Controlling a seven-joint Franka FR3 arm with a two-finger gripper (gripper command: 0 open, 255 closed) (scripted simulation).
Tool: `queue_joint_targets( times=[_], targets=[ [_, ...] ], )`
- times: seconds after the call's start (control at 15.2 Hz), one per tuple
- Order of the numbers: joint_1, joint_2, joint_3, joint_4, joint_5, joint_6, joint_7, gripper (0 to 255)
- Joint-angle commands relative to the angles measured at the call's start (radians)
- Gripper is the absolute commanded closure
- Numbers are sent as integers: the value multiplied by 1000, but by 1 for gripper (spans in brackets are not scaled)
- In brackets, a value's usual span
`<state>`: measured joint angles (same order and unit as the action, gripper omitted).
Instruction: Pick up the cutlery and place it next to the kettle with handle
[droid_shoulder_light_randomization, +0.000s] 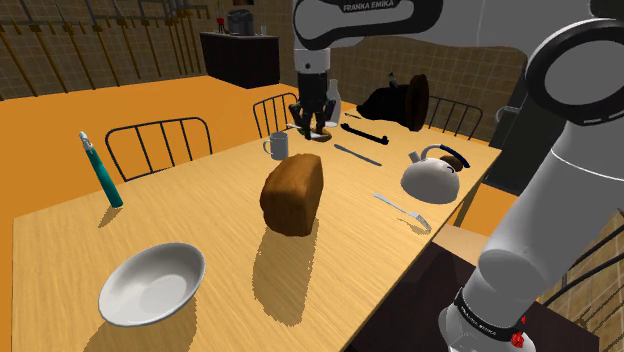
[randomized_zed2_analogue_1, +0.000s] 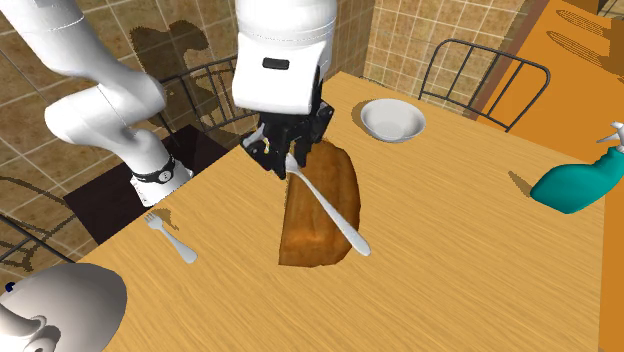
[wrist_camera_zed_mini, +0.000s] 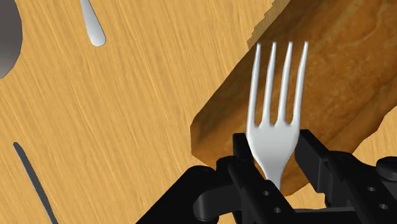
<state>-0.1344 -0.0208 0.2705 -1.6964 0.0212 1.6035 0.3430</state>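
Nearest the shoulder camera, on the wooden table (droid_shoulder_light_randomization: 200, 215): white bowl (droid_shoulder_light_randomization: 152, 283), upright. Further along, brown bread loaf (droid_shoulder_light_randomization: 293, 193) at mid-table; teal spray bottle (droid_shoulder_light_randomization: 102, 172) standing well off toward the shoulder view's left. Beyond the loaf, toward that view's right: spare fork (droid_shoulder_light_randomization: 405, 210) lying flat, near the white kettle (droid_shoulder_light_randomization: 432, 175) (dark handle arched over its top). Past these, grey mug (droid_shoulder_light_randomization: 275, 147) and a knife (droid_shoulder_light_randomization: 358, 153) toward the far end. Above the loaf, clear of the table: gripper (randomized_zed2_analogue_1: 290, 155) clenched on a silver fork (wrist_camera_zed_mini: 275, 127), fingers (wrist_camera_zed_mini: 243, 153) pinching its neck, tines jutting out over the crust. Silver fork well apart from the kettle. Behind the table, metal chairs (droid_shoulder_light_randomization: 160, 145) and tiled walls (droid_shoulder_light_randomization: 100, 50).
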Motion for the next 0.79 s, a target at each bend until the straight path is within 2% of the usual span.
queue_joint_targets(
  times=[0.0, 0.73],
  targets=[
    [-24, -28, -25, -29, 3, 1, -51, 255],
    [-142, -139, -175, -154, -14, 14, -320, 255]
  ],
)
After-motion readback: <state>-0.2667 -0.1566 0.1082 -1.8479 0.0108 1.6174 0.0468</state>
